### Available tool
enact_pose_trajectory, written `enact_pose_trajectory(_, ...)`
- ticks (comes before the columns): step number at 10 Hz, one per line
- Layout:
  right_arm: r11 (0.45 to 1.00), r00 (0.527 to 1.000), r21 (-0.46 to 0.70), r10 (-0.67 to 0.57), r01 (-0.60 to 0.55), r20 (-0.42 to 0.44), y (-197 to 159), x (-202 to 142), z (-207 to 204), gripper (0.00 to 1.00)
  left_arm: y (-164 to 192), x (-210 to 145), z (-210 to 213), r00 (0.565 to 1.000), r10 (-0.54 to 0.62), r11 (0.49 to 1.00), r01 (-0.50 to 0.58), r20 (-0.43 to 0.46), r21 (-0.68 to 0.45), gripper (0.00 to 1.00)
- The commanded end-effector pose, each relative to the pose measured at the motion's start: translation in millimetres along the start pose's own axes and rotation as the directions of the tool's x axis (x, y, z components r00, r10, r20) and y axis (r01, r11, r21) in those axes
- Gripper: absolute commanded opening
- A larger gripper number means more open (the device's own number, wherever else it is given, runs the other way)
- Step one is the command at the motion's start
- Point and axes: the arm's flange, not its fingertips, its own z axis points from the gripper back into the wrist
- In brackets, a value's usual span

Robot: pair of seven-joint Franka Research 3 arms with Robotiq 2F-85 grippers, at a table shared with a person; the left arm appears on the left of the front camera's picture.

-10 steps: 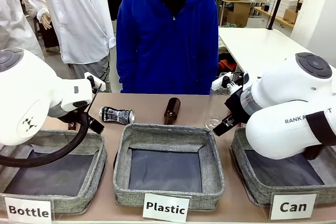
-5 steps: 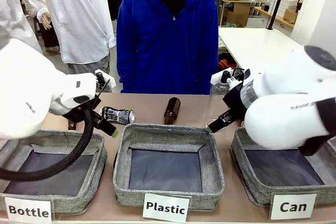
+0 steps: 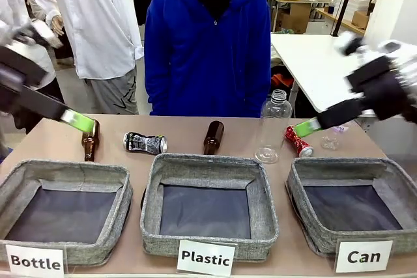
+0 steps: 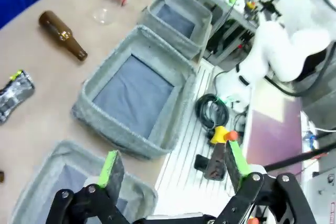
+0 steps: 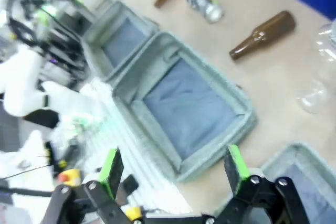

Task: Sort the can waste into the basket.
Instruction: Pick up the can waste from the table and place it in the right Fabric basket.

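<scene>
The black can with white print lies on its side behind the gap between the left and middle baskets; it also lies left of the table's middle and far up the table. The red can lies tilted just behind the "Can" basket. My left gripper is raised at the far left, blurred; its fingers stand wide apart and empty. My right gripper hovers beside the red can, apart from it, and its fingers are open and empty too.
Two brown bottles lie on the table, and a clear plastic bottle stands left of the red can. The "Bottle" basket and "Plastic" basket sit along the front. A person in blue stands at the far side.
Both arms have swung up and outward from the table's middle, which uncovers the left brown bottle and the red can. The cans and baskets have not moved.
</scene>
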Motion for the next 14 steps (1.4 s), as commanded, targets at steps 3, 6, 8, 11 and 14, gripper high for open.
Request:
enact_pose_trajectory(3,0.972,0.956,0.129,-0.220,0.197,0.195,-56.2,-73.7,98.5,1.00,68.8,-45.0,114.8,0.871,0.361,0.930,-0.360,0.332,-0.066,1.00)
enact_pose_trajectory(6,0.921,0.834,0.193,-0.388,0.338,0.391,-90.9,-133.1,139.4,1.00,118.9,-112.1,168.6,0.650,0.557,0.802,-0.583,0.517,-0.133,1.00)
enact_pose_trajectory(8,0.881,0.743,0.231,-0.472,0.413,0.475,-110.0,-166.7,153.5,1.00,126.9,-155.6,181.0,0.510,0.604,0.749,-0.627,0.612,-0.216,1.00)
enact_pose_trajectory(11,0.858,0.719,0.228,-0.510,0.459,0.472,-127.6,-162.1,185.4,1.00,133.1,-171.7,190.2,0.493,0.623,0.720,-0.664,0.607,-0.200,1.00)
enact_pose_trajectory(14,0.858,0.719,0.228,-0.510,0.459,0.472,-127.6,-162.1,185.4,1.00,133.1,-171.7,190.2,0.493,0.623,0.720,-0.664,0.607,-0.200,1.00)
